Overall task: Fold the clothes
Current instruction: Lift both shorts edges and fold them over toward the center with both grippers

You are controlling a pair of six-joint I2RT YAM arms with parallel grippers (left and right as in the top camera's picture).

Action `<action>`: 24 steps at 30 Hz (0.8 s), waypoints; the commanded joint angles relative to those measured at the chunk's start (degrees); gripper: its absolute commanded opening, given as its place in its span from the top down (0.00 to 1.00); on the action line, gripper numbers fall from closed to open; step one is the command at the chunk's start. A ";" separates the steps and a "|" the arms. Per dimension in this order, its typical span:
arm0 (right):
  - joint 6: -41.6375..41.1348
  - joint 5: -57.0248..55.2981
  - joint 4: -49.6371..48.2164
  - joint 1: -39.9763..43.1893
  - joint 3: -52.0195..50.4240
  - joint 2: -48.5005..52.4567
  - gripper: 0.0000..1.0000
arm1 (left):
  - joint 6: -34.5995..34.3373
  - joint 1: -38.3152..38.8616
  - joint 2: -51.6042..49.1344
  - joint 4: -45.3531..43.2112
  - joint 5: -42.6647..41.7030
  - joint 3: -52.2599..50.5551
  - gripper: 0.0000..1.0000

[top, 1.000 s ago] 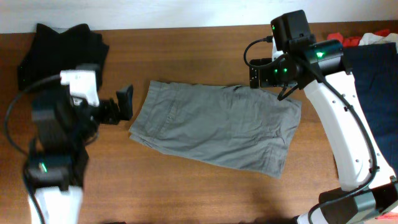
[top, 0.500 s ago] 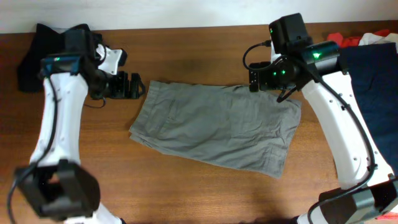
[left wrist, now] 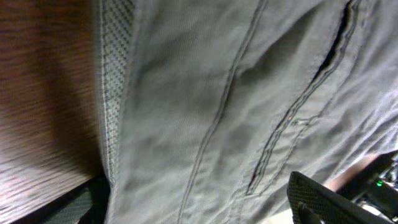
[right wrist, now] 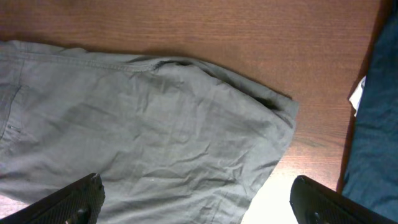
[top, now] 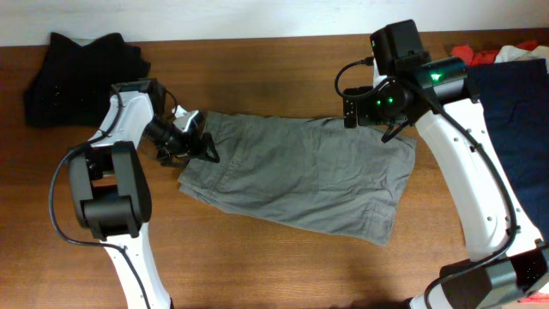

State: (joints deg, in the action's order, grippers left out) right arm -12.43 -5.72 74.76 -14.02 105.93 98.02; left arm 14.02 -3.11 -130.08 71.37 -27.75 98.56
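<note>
Beneath my end effector (right wrist: 200, 205), its fingers spread wide, the grey shorts (right wrist: 149, 137) lie wrinkled on the counter (right wrist: 186, 28) (a navy garment (right wrist: 376, 124) nearby).

No legible text or markings anywhere
</note>
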 commanded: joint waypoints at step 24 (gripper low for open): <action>-5.22 12.13 -0.26 0.17 -0.39 19.50 0.15 | -26.67 3.52 18.78 25.35 17.42 30.93 0.99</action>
State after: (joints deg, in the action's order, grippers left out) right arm -13.74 2.20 74.50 -14.02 105.84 114.69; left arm -10.37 -3.46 -116.07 96.75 -8.36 128.16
